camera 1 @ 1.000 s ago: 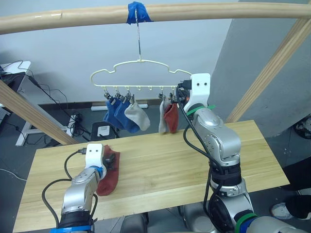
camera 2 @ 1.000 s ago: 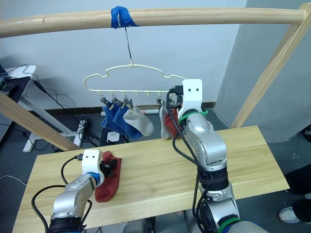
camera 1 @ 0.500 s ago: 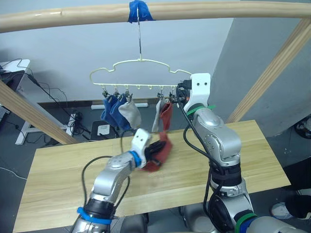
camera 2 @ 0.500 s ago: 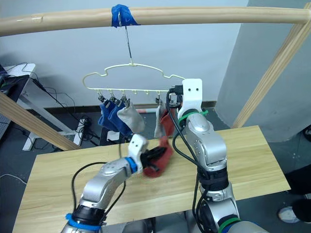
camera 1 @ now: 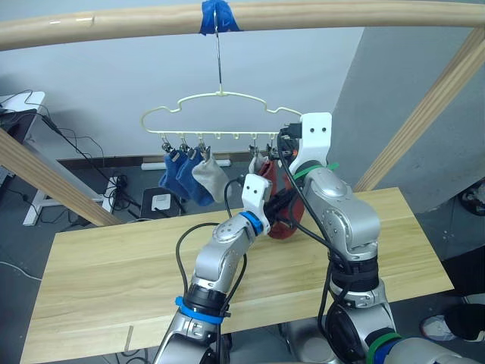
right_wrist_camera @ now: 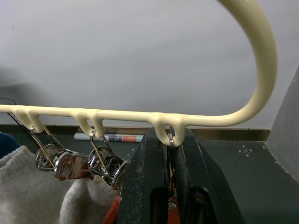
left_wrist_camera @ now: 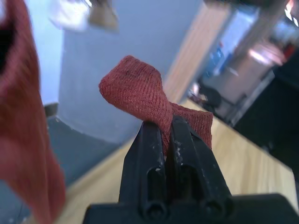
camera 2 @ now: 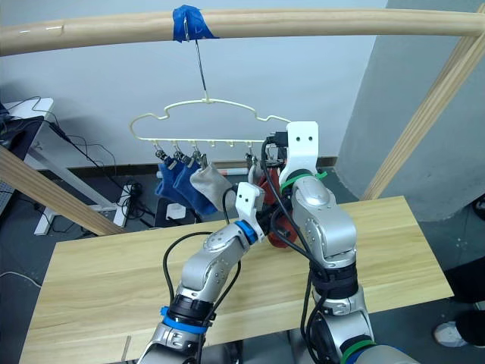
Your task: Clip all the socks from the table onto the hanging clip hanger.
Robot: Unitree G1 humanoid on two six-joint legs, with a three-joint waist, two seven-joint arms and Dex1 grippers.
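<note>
Sock in hand: last rust-red sock [left_wrist_camera: 140, 93] is pinched tight between the left gripper [left_wrist_camera: 167, 135] fingers, folded into a little loop above the tips, lifted well off the table [camera 1: 114, 258]

Left gripper: clamped shut on that sock, raised up close under the right end of the clip hanger [camera 1: 220, 114]

Right gripper: up at the hanger's right end [right_wrist_camera: 169, 154], fingers squeezed together around the last clip hanging from the end loop; looks like it's pressing the clip, though I can't tell if the clip is actually gaping

Key relation: sock sits just below that end clip, so the left arm is the one that has to feed it up; the folded edge points up toward the clip, which seems about right

Already hung: two blue socks [camera 1: 178, 174], a light grey sock [camera 1: 208, 178], then another grey one [camera 1: 255, 163] and a rust-red one [left_wrist_camera: 21, 116] by the right gripper

Table: no socks left lying on it that I can see

Guess: pretty much the final clip of the job
</note>
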